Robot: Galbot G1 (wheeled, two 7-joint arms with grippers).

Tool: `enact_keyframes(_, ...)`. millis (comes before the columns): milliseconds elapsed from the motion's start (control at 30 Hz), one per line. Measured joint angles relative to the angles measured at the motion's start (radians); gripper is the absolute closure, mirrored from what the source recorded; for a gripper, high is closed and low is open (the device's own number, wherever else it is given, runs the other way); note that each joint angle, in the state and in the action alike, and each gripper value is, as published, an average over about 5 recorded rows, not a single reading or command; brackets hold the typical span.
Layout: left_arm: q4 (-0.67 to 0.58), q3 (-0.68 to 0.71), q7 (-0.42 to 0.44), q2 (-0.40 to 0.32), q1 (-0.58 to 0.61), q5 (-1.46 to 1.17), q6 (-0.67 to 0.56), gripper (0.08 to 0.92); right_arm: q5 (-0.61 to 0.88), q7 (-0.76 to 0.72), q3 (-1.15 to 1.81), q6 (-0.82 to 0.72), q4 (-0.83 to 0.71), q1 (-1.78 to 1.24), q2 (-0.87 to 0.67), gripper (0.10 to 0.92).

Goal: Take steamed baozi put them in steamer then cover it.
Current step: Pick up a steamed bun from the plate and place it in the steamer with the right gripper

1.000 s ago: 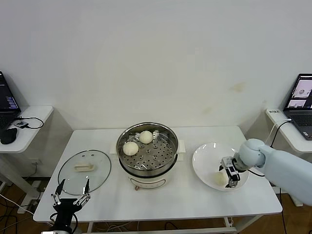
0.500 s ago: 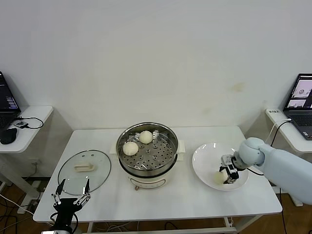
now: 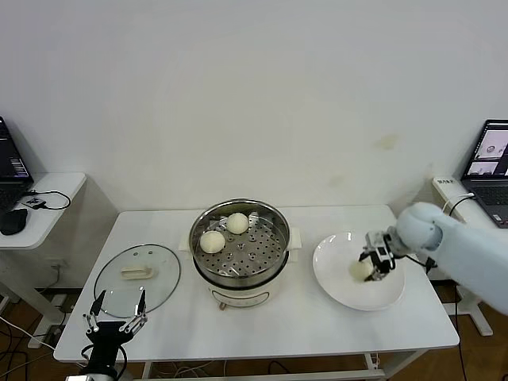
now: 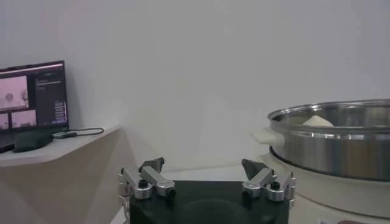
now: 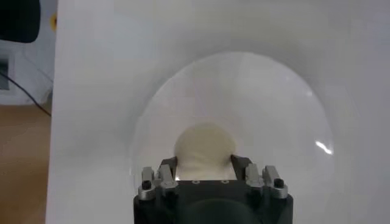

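Head view shows one steamed baozi [image 3: 359, 270] caught between the fingers of the right hand [image 3: 371, 263], over the white plate [image 3: 341, 290] on the right part of the bench [image 3: 317, 329]. From that view it cannot be told whether the bun clears the plate or rests on it. In the right wrist view the same bun [image 5: 204, 148] sits pinched between the two fingers [image 5: 240, 164] of the right hand [image 5: 205, 165], which are closed in on its sides; its near half is hidden behind the hand's black body, and the plate [image 5: 286, 109] spreads out beyond it.

Two more buns [image 3: 212, 241] lie on the perforated tray inside the steamer [image 3: 238, 274], toward its left and rear, one just beside the other. The steamer stands mid-bench on its white base. In the left wrist view only its steel rim [image 4: 341, 115] and part of the base show, cut off at the picture's edge, with the pale top of a bun [image 4: 317, 122] just peeking over the rim.

A glass lid [image 3: 137, 278] lies flat on the left part of the bench, close beside the steamer.

The left hand [image 3: 116, 316] hangs off the front-left corner of the bench, fingers spread wide and holding nothing; the left wrist view shows the same spread fingers [image 4: 152, 181] with nothing between them.

Side tables with a laptop [image 3: 490, 171] stand to either side.
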Motion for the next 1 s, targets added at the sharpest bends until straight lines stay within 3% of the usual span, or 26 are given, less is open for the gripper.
enact_keyframes(567,-0.016,-0.012,0.000,0.011,0.001,-0.013,0.001,0.177,0.186,0.003,-0.174,-0.019,0.010,0.412,0.197,0.431)
enact_keyframes(1000,-0.023,-0.036,-0.001,0.002,0.005,-0.016,0.001,0.177,0.271,0.074,-0.327,0.067,0.007,0.458,0.423,0.431)
